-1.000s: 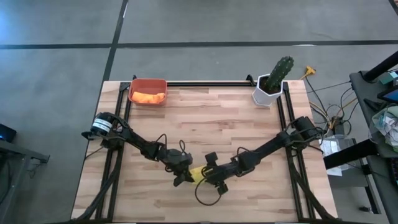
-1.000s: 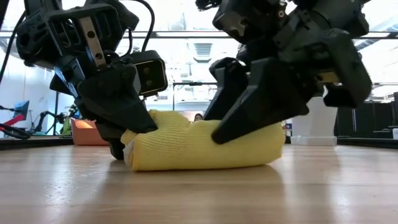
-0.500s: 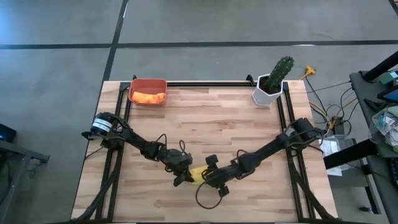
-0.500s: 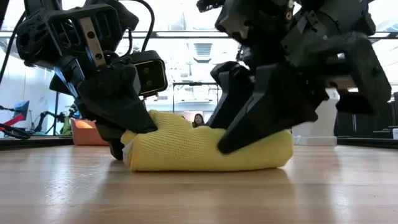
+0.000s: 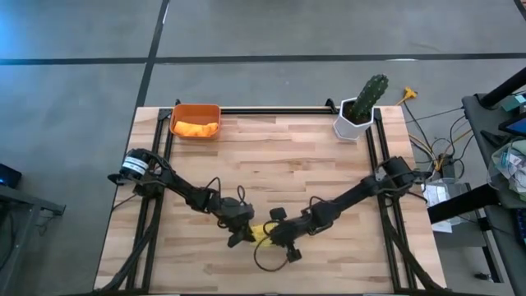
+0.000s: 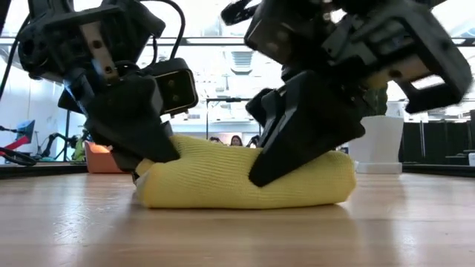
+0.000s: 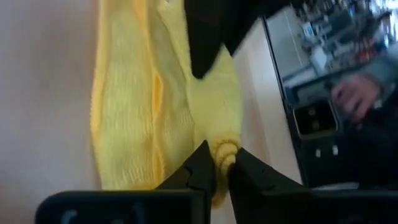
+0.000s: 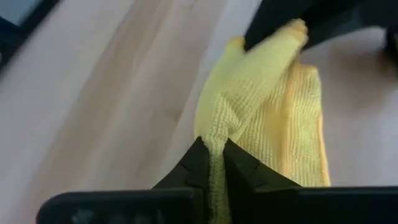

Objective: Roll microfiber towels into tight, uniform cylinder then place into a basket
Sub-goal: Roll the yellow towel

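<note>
The yellow towel [image 6: 245, 179] lies rolled into a thick cylinder on the table near its front middle, and shows between the grippers in the high view [image 5: 260, 232]. My left gripper [image 5: 246, 233] is shut on its left end. My right gripper [image 5: 272, 237] is shut on it toward its right part. The orange towel [image 5: 197, 128] lies rolled up inside the red-orange basket [image 5: 196, 109] at the table's far left. My left gripper pinches the roll's left end [image 7: 224, 149] between its two fingers, which slant down from the table's left. The roll lies on the table along its length. My right gripper pinches a raised fold on the roll [image 8: 215, 138] between its two fingers, which slant down from the table's right and lie across the roll [image 6: 297, 148]. How many layers it has, I cannot tell. The towel rests on the table.
A white hexagonal pot with a green cactus [image 5: 360, 113] stands at the far right. Black rails [image 5: 271, 109] run along the far edge and both sides. A cable loop [image 5: 268, 261] hangs near the right gripper. A person's hand [image 7: 353, 94] shows beyond the table.
My right gripper has moved a little toward the table's front edge and tipped. The yellow roll lies lower and longer than before. My left gripper has stayed at the roll's end.
</note>
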Tool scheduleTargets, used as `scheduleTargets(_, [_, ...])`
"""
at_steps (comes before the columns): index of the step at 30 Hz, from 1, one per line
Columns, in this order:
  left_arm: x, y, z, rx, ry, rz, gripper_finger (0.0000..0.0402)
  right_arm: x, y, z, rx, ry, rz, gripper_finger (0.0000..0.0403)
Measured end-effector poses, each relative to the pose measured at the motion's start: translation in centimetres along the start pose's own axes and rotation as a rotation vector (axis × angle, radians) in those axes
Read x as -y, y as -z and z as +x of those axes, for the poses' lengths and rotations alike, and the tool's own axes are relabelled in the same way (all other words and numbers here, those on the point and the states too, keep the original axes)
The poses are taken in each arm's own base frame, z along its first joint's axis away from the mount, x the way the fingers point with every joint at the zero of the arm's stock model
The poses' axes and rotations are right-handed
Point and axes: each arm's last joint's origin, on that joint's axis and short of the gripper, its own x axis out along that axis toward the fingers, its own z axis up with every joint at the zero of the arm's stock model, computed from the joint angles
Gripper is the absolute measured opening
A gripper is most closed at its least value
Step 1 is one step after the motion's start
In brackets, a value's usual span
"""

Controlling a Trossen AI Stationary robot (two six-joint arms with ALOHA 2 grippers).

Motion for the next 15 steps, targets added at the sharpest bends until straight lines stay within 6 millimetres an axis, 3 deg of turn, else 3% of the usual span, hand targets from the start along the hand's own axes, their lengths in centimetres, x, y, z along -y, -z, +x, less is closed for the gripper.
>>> scheduleTargets(7, [0.8, 0.6, -0.3, -0.084, 0.068, 0.175, 0.0072, 1.8, 0.1, 0.1, -0.013, -0.154, 0.148, 0.0015])
scheduleTargets(15, [3.1, -0.6, -2.3, -0.057, 0.116, 0.339, 0.0139, 3.3, 0.9, 1.3, -0.013, -0.312, 0.244, 0.0014])
